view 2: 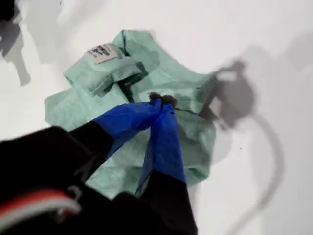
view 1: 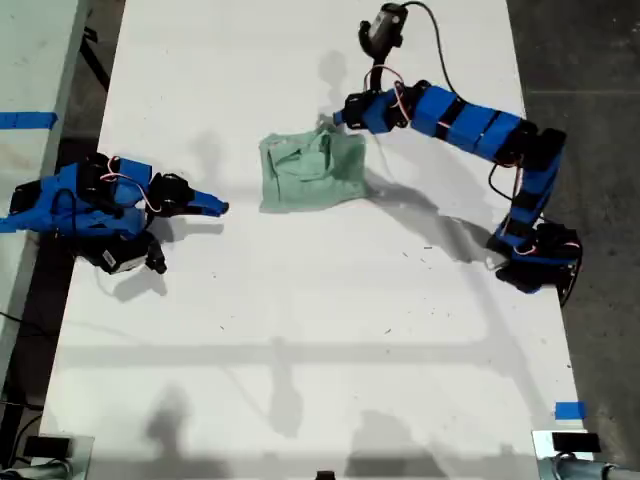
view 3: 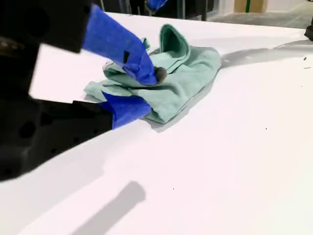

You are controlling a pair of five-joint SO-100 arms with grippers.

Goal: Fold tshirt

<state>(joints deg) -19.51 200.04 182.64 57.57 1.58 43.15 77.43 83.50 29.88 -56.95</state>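
The tshirt [view 1: 312,171] lies bunched in a rough, partly folded heap on the white table [view 1: 300,330], in the upper middle of the exterior view. In the first wrist view its neck label [view 2: 101,52] faces up near a rolled collar edge.

My first end effector [view 2: 161,101] is over the heap, at the heap's upper edge toward the exterior view's right. Its blue jaws are pressed together, tips meeting at the cloth; no fabric is pinched between them.

My second end effector [view 3: 139,90] sits at the exterior view's left, well apart from the tshirt, jaws slightly open and holding nothing.

Blue tape [view 1: 569,410] marks the table near the exterior view's lower right.
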